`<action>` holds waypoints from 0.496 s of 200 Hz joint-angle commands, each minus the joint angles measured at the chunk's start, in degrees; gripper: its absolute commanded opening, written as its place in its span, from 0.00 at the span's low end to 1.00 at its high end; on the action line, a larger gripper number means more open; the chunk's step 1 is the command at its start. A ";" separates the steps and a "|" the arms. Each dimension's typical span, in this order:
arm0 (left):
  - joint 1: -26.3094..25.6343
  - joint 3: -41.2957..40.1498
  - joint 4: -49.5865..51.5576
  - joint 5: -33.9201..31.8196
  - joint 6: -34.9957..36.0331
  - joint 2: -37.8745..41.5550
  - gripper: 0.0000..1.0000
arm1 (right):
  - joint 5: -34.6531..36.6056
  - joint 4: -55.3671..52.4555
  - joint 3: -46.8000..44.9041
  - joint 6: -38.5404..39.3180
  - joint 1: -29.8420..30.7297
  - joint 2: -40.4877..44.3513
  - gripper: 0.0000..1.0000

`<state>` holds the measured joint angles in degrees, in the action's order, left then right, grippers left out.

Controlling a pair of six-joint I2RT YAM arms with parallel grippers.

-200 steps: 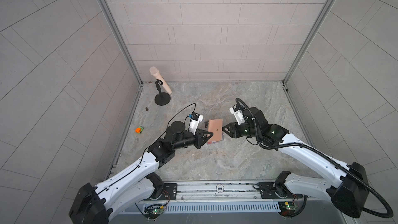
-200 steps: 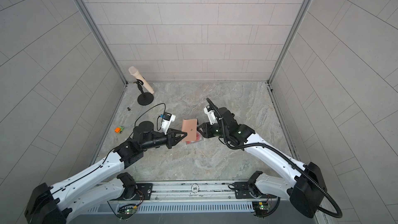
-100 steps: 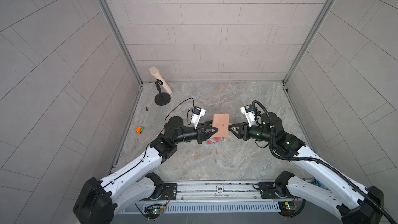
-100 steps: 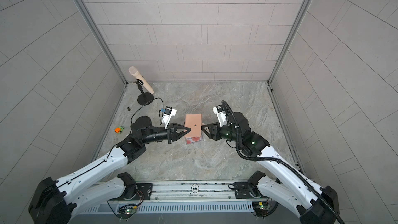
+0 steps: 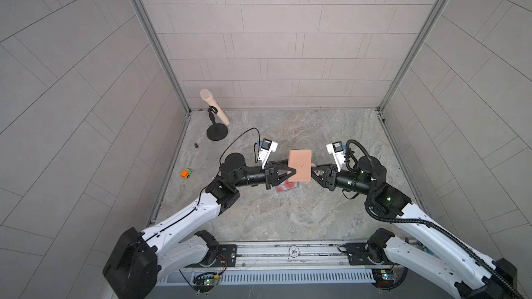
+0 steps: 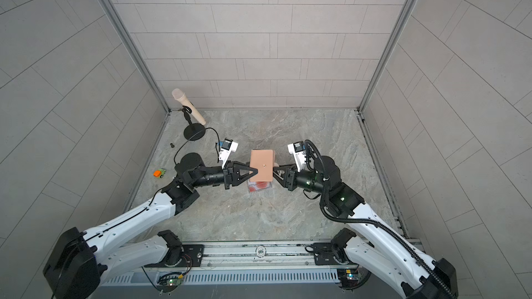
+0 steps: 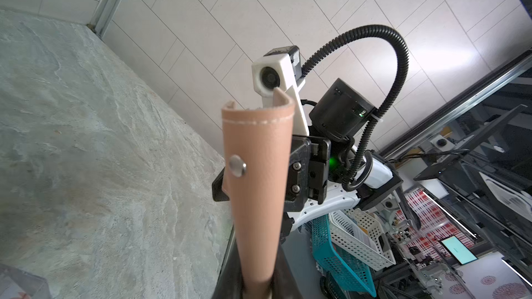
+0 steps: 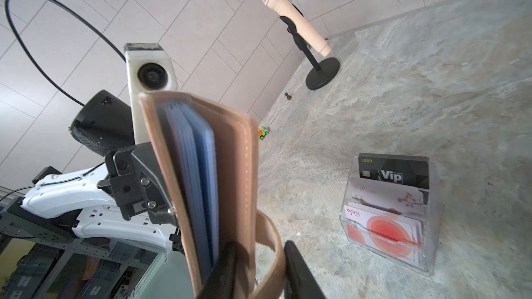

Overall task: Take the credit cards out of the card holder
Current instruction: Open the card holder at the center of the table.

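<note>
While the tan leather card holder (image 5: 300, 165) hangs clear of the grey marbled desk (image 5: 288, 220) at the centre of both top views, we see it caught between two arms that meet head-on. Our left pincer (image 5: 294, 171) is pressed together on the holder's left edge. In the left wrist view the holder rises from the bottom middle of the frame, its round metal snap stud (image 7: 236, 165) facing the camera. Our right pincer (image 5: 313, 171) reaches the opposite edge. In the right wrist view its two black fingers (image 8: 226, 268) stand a little apart at the bottom centre, with the holder's tan closing strap (image 8: 273, 234) looped between them. We cannot tell whether they squeeze the strap or merely flank it. That view also shows the holder partly open, a sheaf of blue sleeves (image 8: 198, 168) between its covers. At its lower right a clear acrylic stand (image 8: 433, 225) sits on the desk holding printed plastic cards (image 8: 385, 225) in tiers: black at the back, then white, then red-and-white in front. In the top views the stand peeks out from under the holder's lower edge. At the upper left of the desk a beige microphone (image 5: 214, 106) rests on a black round-based stand, and a small orange and green toy car (image 5: 186, 173) lies near the left wall.
</note>
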<state>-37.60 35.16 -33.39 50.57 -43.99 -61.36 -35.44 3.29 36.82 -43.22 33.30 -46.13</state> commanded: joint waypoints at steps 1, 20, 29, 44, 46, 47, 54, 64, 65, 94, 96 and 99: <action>0.12 1.82 -8.34 3.03 -3.05 -0.37 0.00 | -2.16 5.56 -0.80 -2.43 -0.09 0.02 0.28; 0.16 1.76 -8.63 3.22 -3.05 -0.32 0.00 | -2.82 6.95 -1.04 -2.96 -0.07 0.32 0.25; 0.16 1.84 -8.63 3.33 -2.91 -0.18 0.00 | -3.26 7.51 -1.03 -3.16 -0.11 0.58 0.23; 0.16 1.67 -8.54 3.46 -2.78 -0.12 0.00 | -3.66 8.29 -0.97 -3.61 -0.12 1.17 0.21; 0.16 1.67 -8.58 3.48 -2.77 -0.11 0.00 | -3.69 8.46 -1.03 -3.69 -0.13 1.20 0.20; 0.16 1.67 -8.56 3.53 -2.77 -0.13 0.00 | -3.72 8.56 -1.04 -3.74 -0.15 1.21 0.20; 0.16 1.63 -8.54 3.49 -2.69 -0.10 0.00 | -3.92 8.87 -1.04 -4.03 -0.12 1.44 0.19; 0.16 1.62 -8.54 3.50 -2.59 -0.25 0.00 | -4.25 9.57 -1.04 -4.48 -0.10 1.69 0.18; 0.16 1.60 -8.58 3.50 -2.59 -0.29 0.00 | -4.27 9.64 -1.04 -4.54 -0.09 1.68 0.18; 0.15 1.42 -9.86 3.90 -3.18 -1.08 0.00 | -5.33 12.54 -1.02 -6.12 -0.12 2.01 0.17; 0.16 1.41 -10.05 3.96 -3.27 -1.14 0.00 | -5.40 12.58 -0.97 -6.16 -0.15 2.03 0.17; 0.16 1.47 -10.24 4.01 -3.43 -1.19 0.00 | -5.47 12.60 -1.02 -6.15 -0.14 2.01 0.17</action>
<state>-37.36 35.18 -39.99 52.64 -46.68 -62.06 -37.89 9.98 35.64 -47.44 32.93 -45.21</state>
